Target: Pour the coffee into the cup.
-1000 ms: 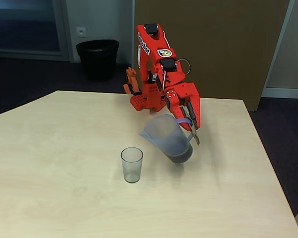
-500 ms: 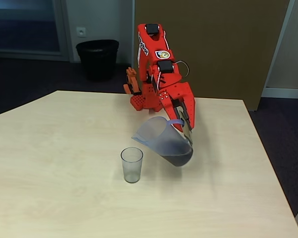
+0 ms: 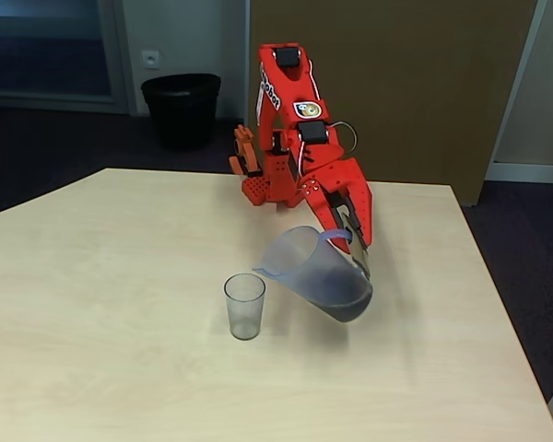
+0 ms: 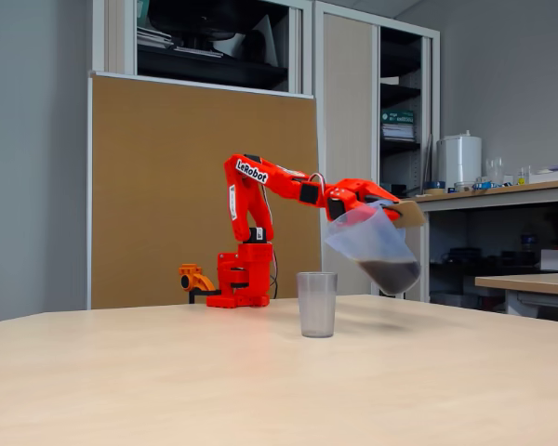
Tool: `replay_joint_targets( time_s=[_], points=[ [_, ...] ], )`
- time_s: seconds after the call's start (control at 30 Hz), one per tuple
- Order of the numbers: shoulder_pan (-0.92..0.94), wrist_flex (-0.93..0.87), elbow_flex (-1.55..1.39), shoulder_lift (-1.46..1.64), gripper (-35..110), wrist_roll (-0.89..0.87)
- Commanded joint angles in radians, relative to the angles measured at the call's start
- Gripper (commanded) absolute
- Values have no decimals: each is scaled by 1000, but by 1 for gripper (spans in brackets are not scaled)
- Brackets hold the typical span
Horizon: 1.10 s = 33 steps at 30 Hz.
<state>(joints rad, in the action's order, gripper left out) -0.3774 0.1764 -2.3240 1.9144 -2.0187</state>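
The cup [image 3: 245, 306] [image 4: 317, 304], a small clear tumbler, stands upright on the table and looks empty. My red gripper [image 3: 352, 241] [image 4: 391, 210] is shut on the handle of a bluish translucent jug [image 3: 313, 267] [image 4: 367, 242]. The jug hangs above the table, tilted with its spout toward the cup. Its spout sits just right of the cup's rim in both fixed views, a little higher than the rim. The coffee [image 3: 347, 300] [image 4: 391, 275] lies dark in the jug's low end, and none reaches the spout.
The arm's red base [image 3: 265, 187] [image 4: 242, 279] stands at the table's far edge. A black bin [image 3: 181, 109] sits on the floor behind the table. The light wood table [image 3: 101, 350] has open room left of and in front of the cup.
The jug has tipped further toward the cup. It then shifted a little right, with the coffee settling lower. The cup has not moved.
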Motion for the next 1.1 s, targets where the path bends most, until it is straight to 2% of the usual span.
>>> replay_joint_targets(
  time_s=[0.0, 0.53, 1.07],
  points=[
    [-12, 60, 77, -3, 0, -35],
    [3, 201, 34, -14, 0, -183],
    [21, 242, -78, 78, 0, -219]
  ],
)
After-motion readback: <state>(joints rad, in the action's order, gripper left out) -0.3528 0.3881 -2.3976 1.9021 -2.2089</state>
